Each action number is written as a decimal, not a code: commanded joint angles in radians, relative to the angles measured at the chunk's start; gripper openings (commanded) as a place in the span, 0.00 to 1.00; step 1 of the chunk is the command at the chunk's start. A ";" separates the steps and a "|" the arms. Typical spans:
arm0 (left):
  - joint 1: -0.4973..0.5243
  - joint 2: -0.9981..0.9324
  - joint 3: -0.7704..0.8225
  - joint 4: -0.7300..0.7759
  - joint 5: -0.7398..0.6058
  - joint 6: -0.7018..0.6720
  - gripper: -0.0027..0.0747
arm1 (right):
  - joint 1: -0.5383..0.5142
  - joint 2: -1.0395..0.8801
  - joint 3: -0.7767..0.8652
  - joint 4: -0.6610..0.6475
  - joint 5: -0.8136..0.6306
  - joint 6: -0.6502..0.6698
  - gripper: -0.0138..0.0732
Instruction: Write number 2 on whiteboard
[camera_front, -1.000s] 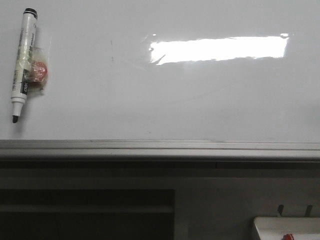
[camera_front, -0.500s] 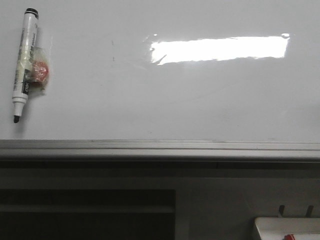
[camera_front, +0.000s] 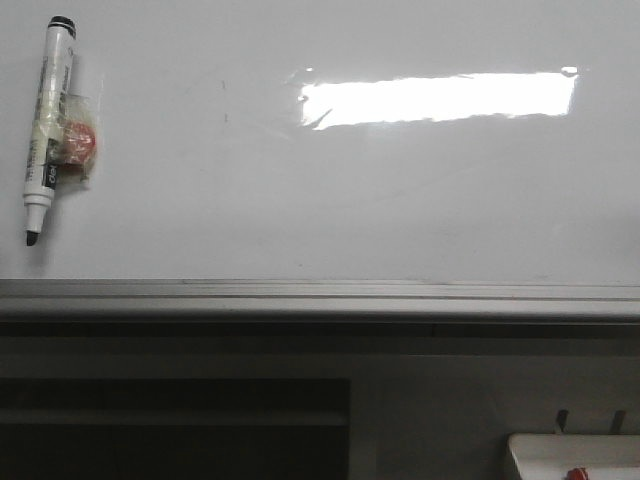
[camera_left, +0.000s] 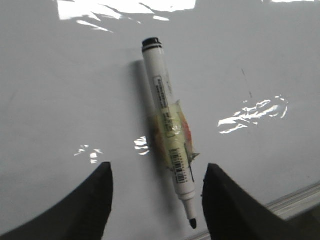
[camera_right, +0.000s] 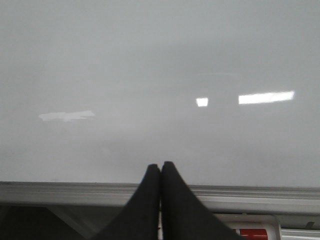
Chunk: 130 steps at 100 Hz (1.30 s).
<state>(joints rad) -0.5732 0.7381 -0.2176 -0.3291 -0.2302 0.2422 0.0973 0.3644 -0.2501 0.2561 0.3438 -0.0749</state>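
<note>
The whiteboard (camera_front: 360, 200) fills most of the front view, with a silver-grey rail along its near edge. No number 2 shows on it, only faint grey scratch marks. A white marker (camera_front: 48, 125) with a black cap end and a taped red-and-yellow wrap lies uncapped at the board's left, tip toward the rail. It also shows in the left wrist view (camera_left: 167, 132). My left gripper (camera_left: 156, 172) is open above the board, its fingers on either side of the marker's tip end, apart from it. My right gripper (camera_right: 160, 167) is shut and empty above the rail (camera_right: 75, 192).
A small white tray (camera_front: 575, 455) with a red item stands below the board at the front right; it also shows in the right wrist view (camera_right: 250, 231). A bright light glare (camera_front: 435, 98) lies on the board's middle. A dark shelf lies below the rail.
</note>
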 joint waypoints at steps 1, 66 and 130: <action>-0.034 0.059 -0.034 -0.044 -0.120 0.001 0.52 | 0.001 0.015 -0.037 0.001 -0.070 -0.013 0.09; -0.152 0.369 -0.073 -0.137 -0.351 -0.067 0.51 | 0.001 0.015 -0.037 0.000 -0.072 -0.013 0.09; -0.273 0.418 -0.096 0.338 -0.291 -0.067 0.01 | 0.323 0.057 -0.129 0.002 0.008 -0.218 0.19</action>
<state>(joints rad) -0.8070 1.1684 -0.2892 -0.1801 -0.4556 0.1859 0.3154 0.3817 -0.3187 0.2561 0.4040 -0.2255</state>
